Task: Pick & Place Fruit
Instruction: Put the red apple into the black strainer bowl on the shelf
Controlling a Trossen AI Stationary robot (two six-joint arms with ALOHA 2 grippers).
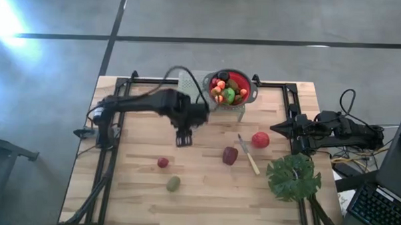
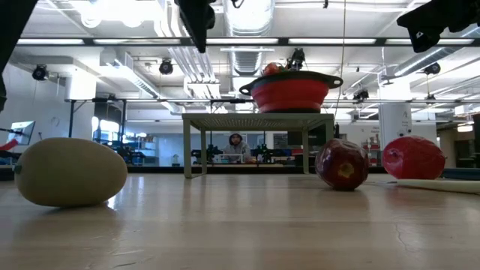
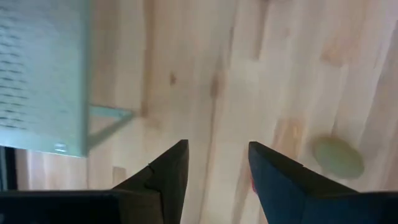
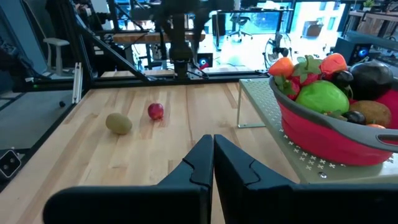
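My left gripper [image 1: 183, 138] [image 3: 217, 148] hangs open over bare table, fingers pointing down, with nothing between them. A small red fruit [image 1: 162, 162] [image 4: 155, 111] and a greenish-brown kiwi [image 1: 173, 184] [image 3: 337, 157] lie on the table nearer the front edge than this gripper. A dark maroon fruit [image 1: 230, 155] [image 2: 342, 163] and a red apple [image 1: 260, 139] [image 2: 413, 157] rest on the table to its right. A red bowl [image 1: 245, 82] [image 4: 348, 146] heaped with fruit stands on a pale perforated stand [image 1: 188, 80] [image 2: 259, 120]. My right gripper [image 1: 280, 126] [image 4: 212, 142] waits shut at the right edge.
A slim pale-handled knife [image 1: 248, 154] lies between the maroon fruit and the red apple. A big green leaf [image 1: 293, 176] lies at the front right. Dark rails [image 1: 112, 156] run along the table's sides. A person sits in the room beyond the table [image 2: 236, 144].
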